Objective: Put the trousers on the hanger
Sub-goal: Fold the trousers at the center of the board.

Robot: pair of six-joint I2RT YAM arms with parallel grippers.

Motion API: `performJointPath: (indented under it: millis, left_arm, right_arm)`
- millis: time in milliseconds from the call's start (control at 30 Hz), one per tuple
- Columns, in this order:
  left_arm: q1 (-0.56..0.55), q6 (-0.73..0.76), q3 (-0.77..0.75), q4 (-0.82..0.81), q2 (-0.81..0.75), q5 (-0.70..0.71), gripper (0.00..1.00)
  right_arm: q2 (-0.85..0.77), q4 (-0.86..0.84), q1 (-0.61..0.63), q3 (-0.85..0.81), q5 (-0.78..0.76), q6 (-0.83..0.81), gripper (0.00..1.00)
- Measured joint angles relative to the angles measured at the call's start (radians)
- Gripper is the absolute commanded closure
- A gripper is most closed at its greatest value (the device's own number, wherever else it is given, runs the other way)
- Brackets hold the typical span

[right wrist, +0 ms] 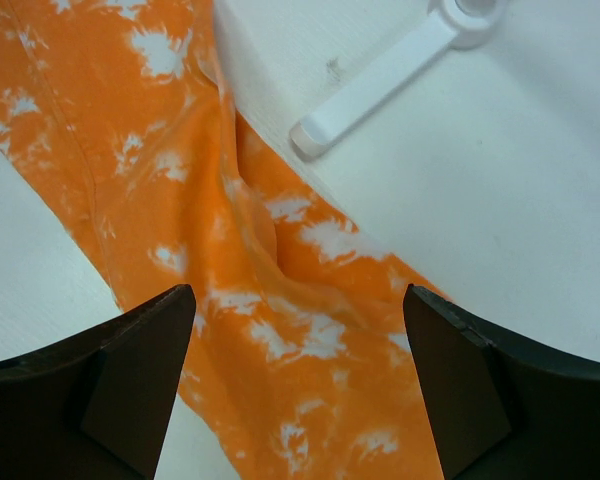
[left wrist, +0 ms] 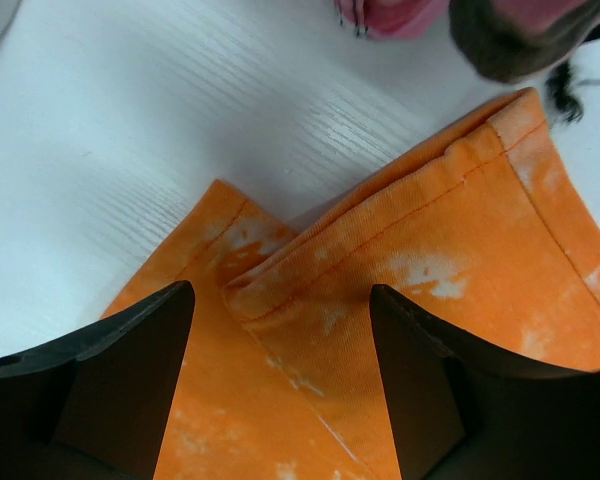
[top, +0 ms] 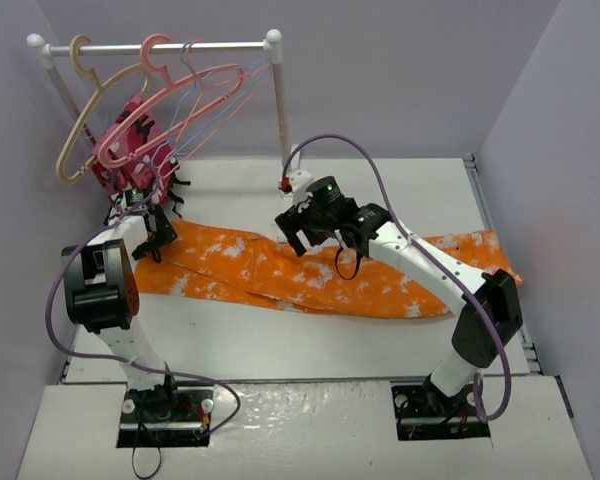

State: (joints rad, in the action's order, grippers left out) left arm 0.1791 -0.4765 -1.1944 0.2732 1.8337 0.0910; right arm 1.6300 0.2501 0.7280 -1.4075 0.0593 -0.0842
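Left gripper point(top: 158, 235), top view: jaws spread, nothing pinched, low over the end of the trousers point(top: 280, 275) nearest the left side of the rail point(top: 220, 44). Right gripper point(top: 292, 236): likewise spread and empty, over mid-cloth just in front of the rail's right post. Trousers flat on the table point(top: 280, 345) in front of the rail; hanger point(top: 133, 118) hooked on the rail, bare.

Left wrist view: fingers either side of two overlapping hems; contact with cloth not certain.

Right wrist view: fingers astride a rumpled fold, beside the rail's white foot point(right wrist: 380, 90).

Risk, judged: closing on one layer only, leaving the second leg dragging or slipping off; also snagging the foot or knocking neighbouring hangers point(top: 205, 85) when lifting close to the rail.
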Motion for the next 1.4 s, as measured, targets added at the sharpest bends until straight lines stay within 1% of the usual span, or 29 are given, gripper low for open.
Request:
performJointPath:
  millis: [100,200,267,400,567,600,633,800,900,1033,1233,1400]
  left_arm:
    - [0.000,-0.001,-0.012,0.007,0.030,-0.005,0.34]
    - [0.000,-0.002,-0.021,0.010,0.039,-0.007,0.39]
    - [0.000,-0.002,-0.021,0.011,0.040,-0.008,0.44]
    - [0.000,-0.002,-0.025,0.012,0.044,-0.010,0.61]
    - [0.000,-0.003,-0.035,0.012,0.051,-0.021,0.88]
    - [0.000,-0.002,-0.035,0.013,0.051,-0.024,0.97]
    - [0.000,-0.001,-0.037,0.015,0.051,-0.024,0.99]
    - [0.000,0.003,-0.046,0.036,0.048,-0.027,1.00]
    - [0.000,0.004,-0.051,0.076,0.015,-0.025,1.00]
    - [0.000,0.004,-0.052,0.140,-0.098,-0.006,1.00]
    - [0.000,0.003,-0.046,0.201,-0.338,0.053,1.00]
    - [0.000,-0.002,0.037,0.208,-0.460,0.081,1.00]
  right_arm:
    - [-0.070,-0.005,-0.014,0.088,-0.028,0.026,0.18]
    - [-0.127,0.002,-0.034,0.167,-0.049,0.047,0.18]
    - [-0.166,0.004,-0.050,0.211,-0.061,0.057,0.18]
    - [-0.230,0.007,-0.078,0.271,-0.086,0.067,0.18]
    - [-0.286,0.002,-0.088,0.304,-0.109,0.085,0.18]
    - [-0.295,0.000,-0.088,0.311,-0.111,0.089,0.18]
    - [-0.301,0.000,-0.088,0.318,-0.113,0.094,0.18]
    - [-0.320,0.001,-0.088,0.348,-0.133,0.112,0.18]
    - [-0.334,0.001,-0.094,0.362,-0.150,0.122,0.18]
    - [-0.362,0.001,-0.107,0.378,-0.171,0.140,0.18]
    - [-0.381,0.002,-0.132,0.402,-0.187,0.163,0.18]
    - [-0.381,0.002,-0.145,0.416,-0.188,0.177,0.18]
